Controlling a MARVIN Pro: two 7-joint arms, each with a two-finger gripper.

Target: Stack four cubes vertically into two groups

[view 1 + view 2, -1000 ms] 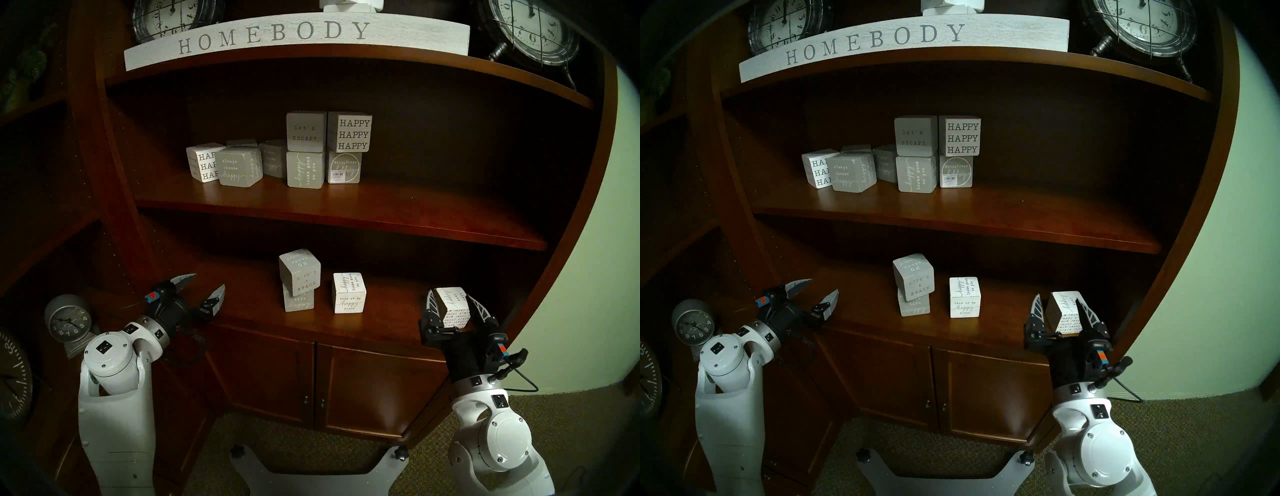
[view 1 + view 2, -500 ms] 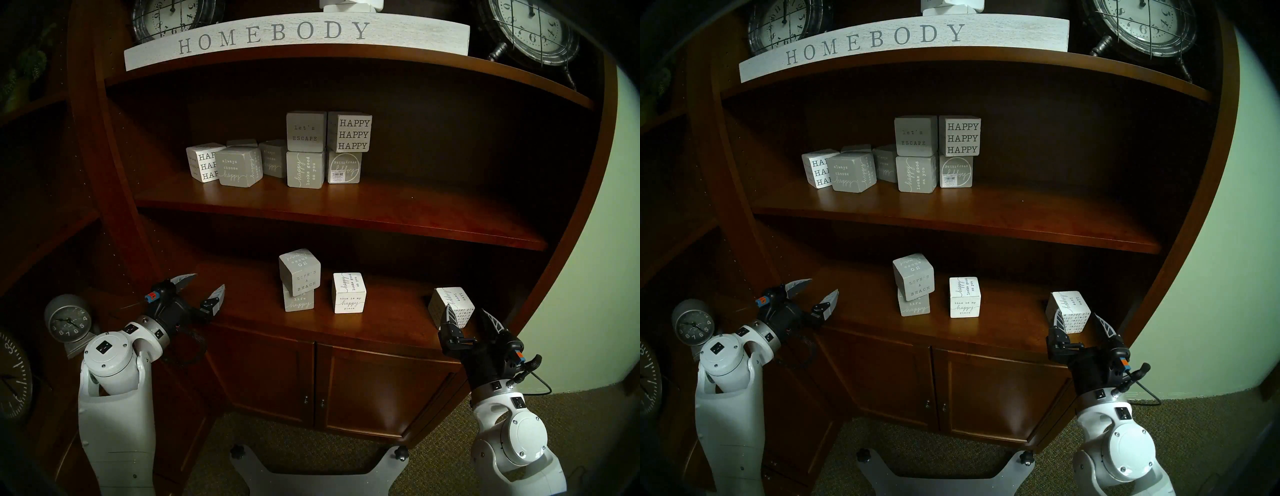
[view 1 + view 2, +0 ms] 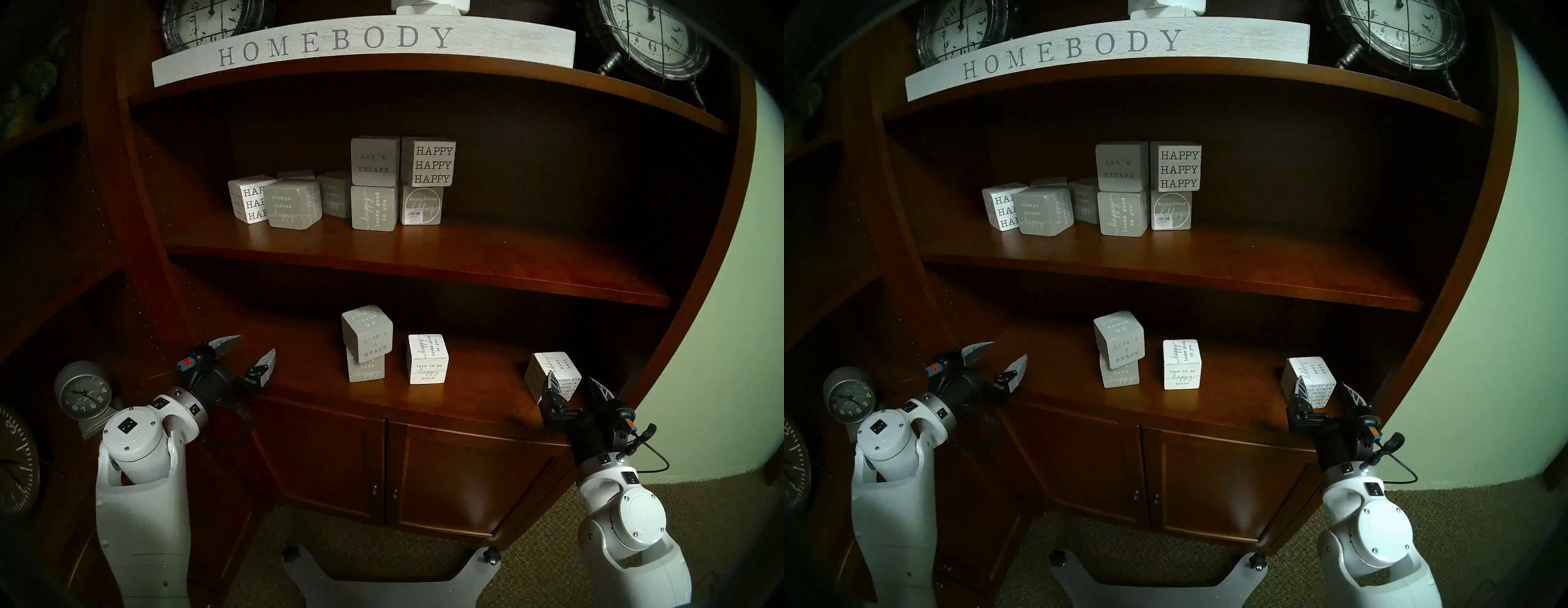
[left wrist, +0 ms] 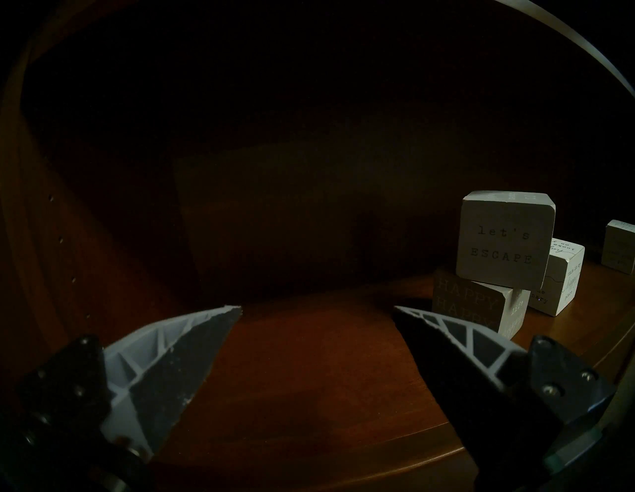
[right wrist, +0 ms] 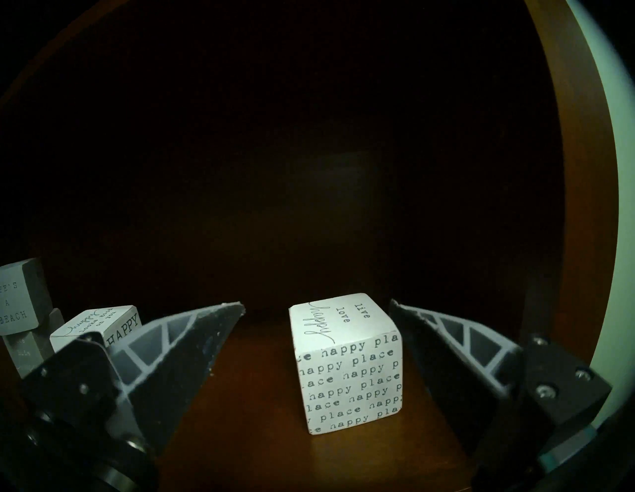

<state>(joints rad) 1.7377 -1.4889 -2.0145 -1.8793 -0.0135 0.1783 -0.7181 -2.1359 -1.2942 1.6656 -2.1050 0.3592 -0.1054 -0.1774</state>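
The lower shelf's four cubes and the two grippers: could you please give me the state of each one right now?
"LIFE'S A BEACH" cube: stacked askew on the "live life happy" cube.
"live life happy" cube: on the shelf, bottom of the grey pair.
"this is my happy place" cube: alone, nothing on it.
"happy place" print cube: on the shelf, ungripped.
Left gripper: open, empty.
Right gripper: open, straddling the "happy place" print cube.

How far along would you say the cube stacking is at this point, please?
Done: the grey "LIFE'S A BEACH" cube sits, skewed, on the grey "live life happy" cube. In hand: nothing; the right gripper is open before the "happy place" print cube. Left: stack it with the "this is my happy place" cube.
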